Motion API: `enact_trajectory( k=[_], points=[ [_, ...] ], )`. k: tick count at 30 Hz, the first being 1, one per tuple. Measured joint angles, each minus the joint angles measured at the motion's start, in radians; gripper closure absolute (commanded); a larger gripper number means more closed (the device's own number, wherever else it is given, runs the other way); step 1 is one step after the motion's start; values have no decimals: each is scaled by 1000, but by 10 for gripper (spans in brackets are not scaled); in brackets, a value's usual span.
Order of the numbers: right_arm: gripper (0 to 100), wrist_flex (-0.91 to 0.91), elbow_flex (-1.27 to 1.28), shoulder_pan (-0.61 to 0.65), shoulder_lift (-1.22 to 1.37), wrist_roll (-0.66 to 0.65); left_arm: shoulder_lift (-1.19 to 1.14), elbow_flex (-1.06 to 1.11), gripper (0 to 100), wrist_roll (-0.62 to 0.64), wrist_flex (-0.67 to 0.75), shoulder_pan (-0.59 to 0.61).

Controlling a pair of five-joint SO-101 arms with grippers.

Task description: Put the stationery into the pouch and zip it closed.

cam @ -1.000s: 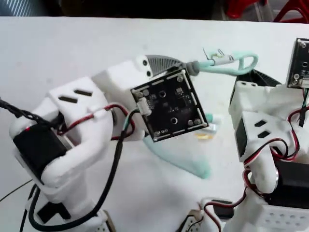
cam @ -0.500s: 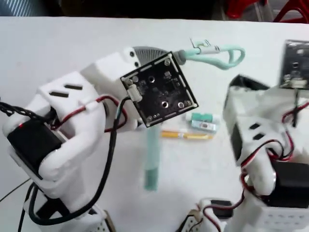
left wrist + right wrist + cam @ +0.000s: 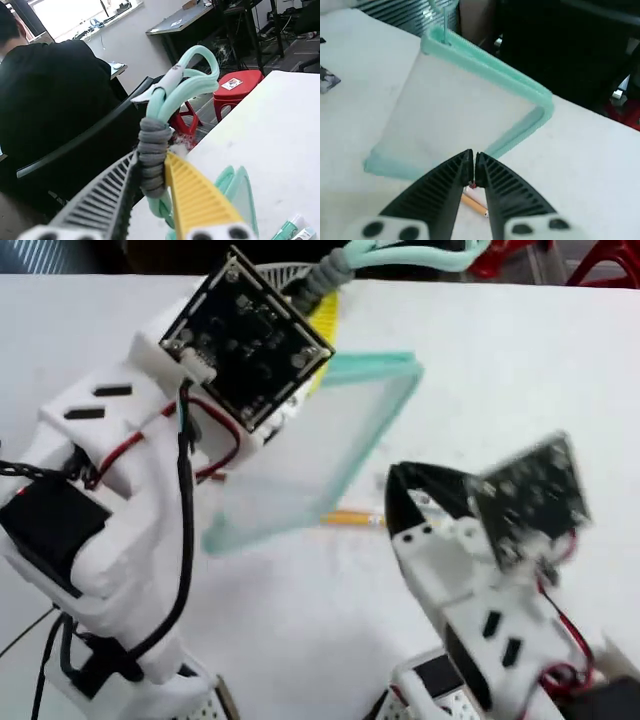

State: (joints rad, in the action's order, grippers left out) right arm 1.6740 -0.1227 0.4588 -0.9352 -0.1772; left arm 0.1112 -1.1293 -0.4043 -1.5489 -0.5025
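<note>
A translucent pouch (image 3: pixel 320 445) with mint trim hangs tilted above the white table. My left gripper (image 3: pixel 315 285) is raised over the far side of the table and shut on the grey cord (image 3: pixel 151 160) of the pouch's mint strap (image 3: pixel 186 82). The pouch (image 3: pixel 235 185) dangles below its fingers. A yellow pencil (image 3: pixel 352 518) lies on the table under the pouch's near edge. My right gripper (image 3: pixel 392 480) sits low beside the pouch's near side, black jaws shut with nothing between them. In its own view the right gripper (image 3: pixel 473 159) points at the pouch (image 3: pixel 465 100), with the pencil (image 3: pixel 476 205) just beneath.
Two small mint-capped stationery items (image 3: pixel 292 231) lie on the table near the pouch. The table's far edge (image 3: pixel 500 280) is close behind the left gripper. The right arm's body (image 3: pixel 490 600) takes up the near right.
The left arm moved the hanging pouch by its strap toward the far edge. The right arm swung in toward the pouch, covering the small items.
</note>
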Motion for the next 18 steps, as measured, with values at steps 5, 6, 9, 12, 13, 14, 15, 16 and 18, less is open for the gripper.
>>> enact_trajectory(
  k=[5,6,9,12,13,14,15,16,18],
  points=[
    [742,-32,84,-60,14,-2,0,0,976,3,0,5],
    [722,-35,84,-75,11,-2,0,0,976,3,0,5],
    [727,-58,89,-115,-9,-38,0,0,976,3,-2,5],
    [727,-84,94,-163,-2,-175,0,0,976,3,-46,5],
    [728,-91,94,-167,5,-230,0,0,976,3,-66,5],
    [729,-94,94,-164,5,-290,0,0,976,3,-84,5],
    [729,-94,94,-161,5,-353,0,0,976,3,-100,5],
    [729,-94,94,-149,-2,-417,0,0,976,3,-112,5],
    [729,-94,103,-94,-9,-525,0,0,976,-11,-141,5]
  ],
)
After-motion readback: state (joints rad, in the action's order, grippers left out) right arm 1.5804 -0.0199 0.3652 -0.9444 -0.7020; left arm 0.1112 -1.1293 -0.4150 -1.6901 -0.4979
